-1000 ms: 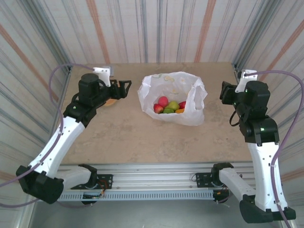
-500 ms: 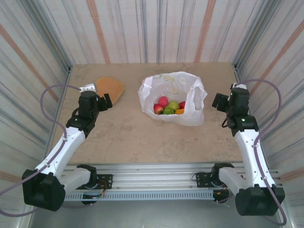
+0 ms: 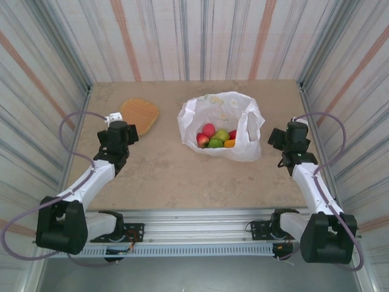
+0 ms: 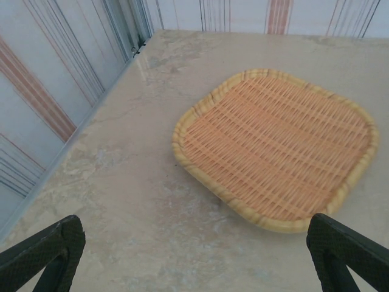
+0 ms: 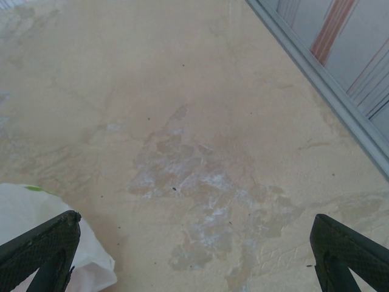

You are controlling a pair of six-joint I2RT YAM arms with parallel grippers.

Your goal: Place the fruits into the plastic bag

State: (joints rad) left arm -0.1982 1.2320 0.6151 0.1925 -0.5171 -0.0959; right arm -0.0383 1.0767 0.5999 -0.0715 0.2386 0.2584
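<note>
Left gripper (image 4: 193,228) and right gripper (image 5: 194,222): jaws spread wide on both, nothing between them. Fruits (image 3: 216,137) (red, pink, green, one orange) lie clustered inside the open plastic bag (image 3: 246,151), which sits mid-table toward the back. Right gripper hangs just beside the bag's right edge. Left gripper hangs near the woven tray (image 3: 140,114), which lies left of the bag and apart from it on the table (image 3: 170,176).

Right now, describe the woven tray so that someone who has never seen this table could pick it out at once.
Start at the beige marbled table and go to its far left part. There the tray lies flat, apart from the white plastic bag of fruits on its right. It alone is tan, woven, rimmed and empty.
</note>
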